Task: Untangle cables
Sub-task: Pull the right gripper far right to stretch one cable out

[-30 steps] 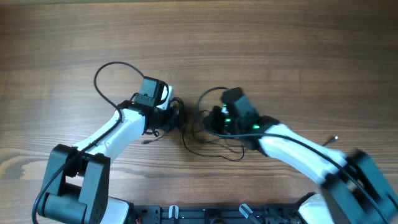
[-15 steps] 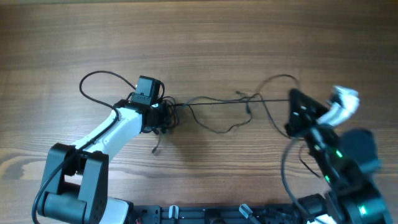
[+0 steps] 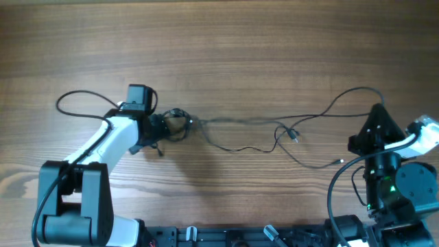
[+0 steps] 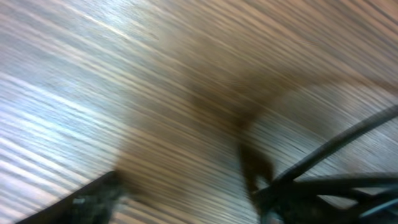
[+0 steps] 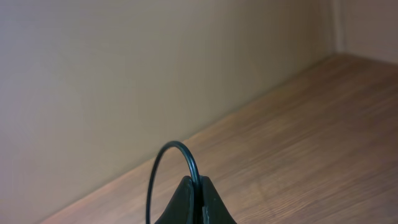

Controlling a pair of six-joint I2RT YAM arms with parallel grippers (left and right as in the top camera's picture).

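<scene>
Cables: thin black cables (image 3: 240,122) run in a long line across the middle of the table (image 3: 274,41), from the left gripper to the right gripper.
Knotted bundle: a small knotted bundle (image 3: 175,123) sits at the left end of the line, right at the left gripper's tips.
Slack strands: below the main line a strand sags toward the near edge, then rises again near the middle.
Plug ends: one plug end (image 3: 293,136) hangs just below the line right of centre; another plug end (image 3: 341,162) lies nearer the right arm, apart from the first.
Right end: the line arcs upward in a curve before it comes down to the right gripper.
Right gripper: the right gripper (image 3: 378,113) is lifted off the table at the far right. In its wrist view the right gripper (image 5: 198,190) has its fingers pressed together, pinching one cord (image 5: 171,145) that arches up out of them in a small loop.
Left gripper: the left gripper (image 3: 164,126) points almost straight down, low over the wood, with the bundle at its tips. Its wrist view is blurred: one dark finger (image 4: 93,198) shows at lower left and cords (image 4: 336,144) at lower right, and the gripper is open, not clamping them.
Arm wire: a thicker black arm wire (image 3: 72,97) loops out beside the left arm.
Background: a plain wall (image 5: 124,74) stands behind the table in the right wrist view.
</scene>
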